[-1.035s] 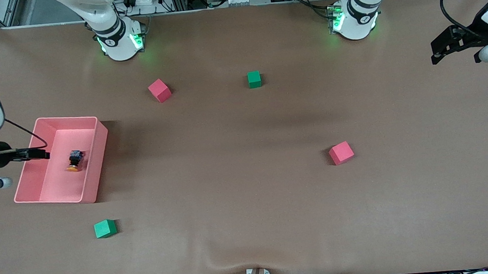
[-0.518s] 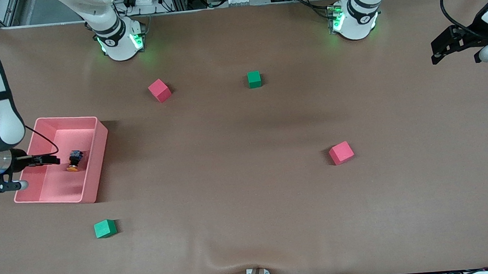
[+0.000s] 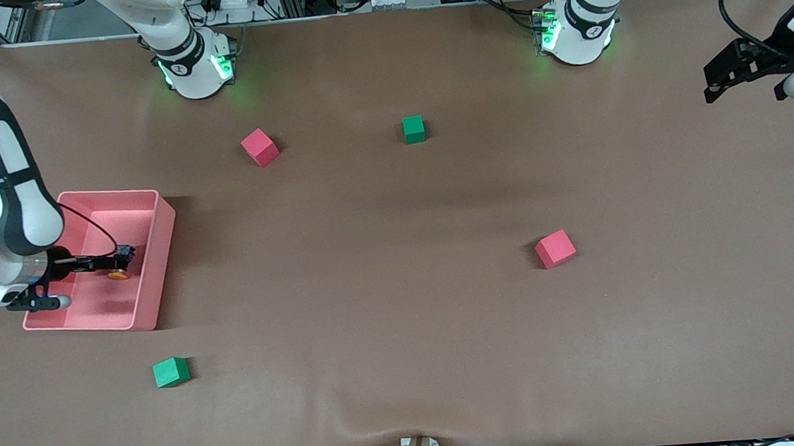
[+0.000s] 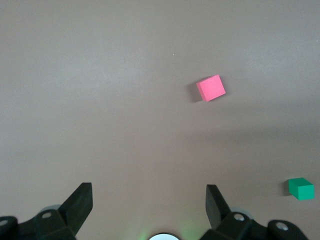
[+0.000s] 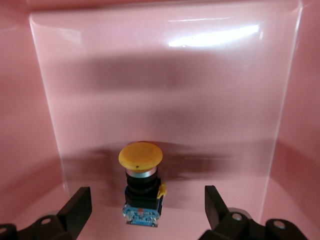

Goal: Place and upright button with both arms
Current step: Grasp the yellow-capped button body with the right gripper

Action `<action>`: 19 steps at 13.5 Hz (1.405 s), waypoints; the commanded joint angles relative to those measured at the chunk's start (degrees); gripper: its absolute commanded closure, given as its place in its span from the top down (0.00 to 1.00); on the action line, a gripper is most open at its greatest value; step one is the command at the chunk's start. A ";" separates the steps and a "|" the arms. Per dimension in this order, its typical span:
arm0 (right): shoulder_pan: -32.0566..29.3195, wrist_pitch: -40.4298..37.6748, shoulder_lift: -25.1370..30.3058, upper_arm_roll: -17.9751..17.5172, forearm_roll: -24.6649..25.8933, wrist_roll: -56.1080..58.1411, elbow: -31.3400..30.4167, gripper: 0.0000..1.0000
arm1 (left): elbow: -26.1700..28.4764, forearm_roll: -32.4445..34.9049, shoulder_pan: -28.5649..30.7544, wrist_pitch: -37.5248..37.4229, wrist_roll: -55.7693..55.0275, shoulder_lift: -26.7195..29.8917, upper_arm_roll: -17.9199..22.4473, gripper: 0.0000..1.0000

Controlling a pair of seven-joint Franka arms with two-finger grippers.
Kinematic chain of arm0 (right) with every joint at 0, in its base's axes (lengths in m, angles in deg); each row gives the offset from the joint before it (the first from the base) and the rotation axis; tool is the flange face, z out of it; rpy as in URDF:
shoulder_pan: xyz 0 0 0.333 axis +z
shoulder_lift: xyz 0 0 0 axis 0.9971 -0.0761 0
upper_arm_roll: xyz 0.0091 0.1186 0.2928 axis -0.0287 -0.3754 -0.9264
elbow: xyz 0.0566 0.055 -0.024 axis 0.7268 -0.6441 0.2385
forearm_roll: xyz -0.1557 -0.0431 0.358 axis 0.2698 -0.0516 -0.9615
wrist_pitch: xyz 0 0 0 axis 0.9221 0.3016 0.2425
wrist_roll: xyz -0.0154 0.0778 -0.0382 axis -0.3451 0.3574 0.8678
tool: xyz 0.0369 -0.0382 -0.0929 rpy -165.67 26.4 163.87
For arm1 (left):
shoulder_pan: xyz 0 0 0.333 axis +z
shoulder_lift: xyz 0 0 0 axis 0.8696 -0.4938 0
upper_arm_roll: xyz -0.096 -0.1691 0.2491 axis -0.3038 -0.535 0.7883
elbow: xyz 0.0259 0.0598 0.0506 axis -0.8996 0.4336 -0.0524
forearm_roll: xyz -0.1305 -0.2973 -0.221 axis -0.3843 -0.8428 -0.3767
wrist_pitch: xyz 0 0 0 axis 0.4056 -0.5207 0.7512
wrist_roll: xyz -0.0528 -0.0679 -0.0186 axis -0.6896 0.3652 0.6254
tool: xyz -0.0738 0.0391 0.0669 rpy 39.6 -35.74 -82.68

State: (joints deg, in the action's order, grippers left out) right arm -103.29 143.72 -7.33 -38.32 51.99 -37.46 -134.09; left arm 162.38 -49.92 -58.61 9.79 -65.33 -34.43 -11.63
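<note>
Since a second ago the right gripper [image 3: 113, 263] has come down into the pink bin [image 3: 158, 249] to the button [image 3: 121, 263]; left arm unchanged, waiting.

Front view: the right gripper is inside the bin, tips at the button, which lies tipped over on the bin floor, orange cap toward the camera; a reach from above, likely to take the body from above; left gripper [image 3: 712, 85] hangs over the table's left-arm end.

Left wrist view: left gripper [image 4: 149, 200] spread wide, empty; below it only bare mat, a red cube [image 4: 211, 87] and a green cube [image 4: 301, 188].

Right wrist view: right gripper [image 5: 147, 202] fingers released, button [image 5: 142, 184] between them, untouched; bin [image 5: 45, 100] holds nothing else.
</note>
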 commanded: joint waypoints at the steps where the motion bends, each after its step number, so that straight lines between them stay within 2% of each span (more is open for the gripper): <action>1: 0.08 3.16 -0.17 -0.20 -1.02 0.57 -2.17 1.00 | -0.80 0.12 0.58 -1.79 0.65 0.32 0.33 1.00; 5: 0.69 3.60 -0.26 -0.20 -1.02 -1.18 -3.31 1.00 | -0.98 0.20 0.58 -3.63 0.65 0.32 0.33 1.00; 8: 0.87 5.89 -0.61 -0.20 -0.93 -1.19 -4.28 0.77 | -1.16 0.12 1.72 -3.90 0.91 0.32 0.24 1.00; 10: 0.61 6.41 -1.23 -0.20 -0.58 -1.02 -4.19 0.72 | -1.42 0.12 1.63 -3.99 0.74 0.76 -0.11 1.00; 11: 0.61 6.51 -1.23 -0.20 -0.40 -0.58 -4.19 0.59 | -1.25 0.12 1.63 -3.99 0.82 1.37 -0.02 1.00; 14: 0.34 6.51 -1.23 -0.20 -0.05 -0.31 -4.01 0.09 | -1.33 0.03 1.63 -4.61 0.91 1.29 -0.02 1.00; 15: 0.34 6.33 -1.14 -0.11 0.04 -0.31 -3.93 0.00 | -1.33 -0.06 1.63 -4.52 0.91 1.29 0.06 1.00; 19: 0.34 6.16 -1.05 -0.11 0.04 -0.40 -3.66 0.00 | -1.33 -1.20 1.81 -4.61 0.82 1.47 0.42 1.00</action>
State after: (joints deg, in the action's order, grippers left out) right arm -102.67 148.79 -8.66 -38.33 51.95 -38.53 -137.37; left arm 161.64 -50.37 -57.40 6.19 -65.20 -33.49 -11.21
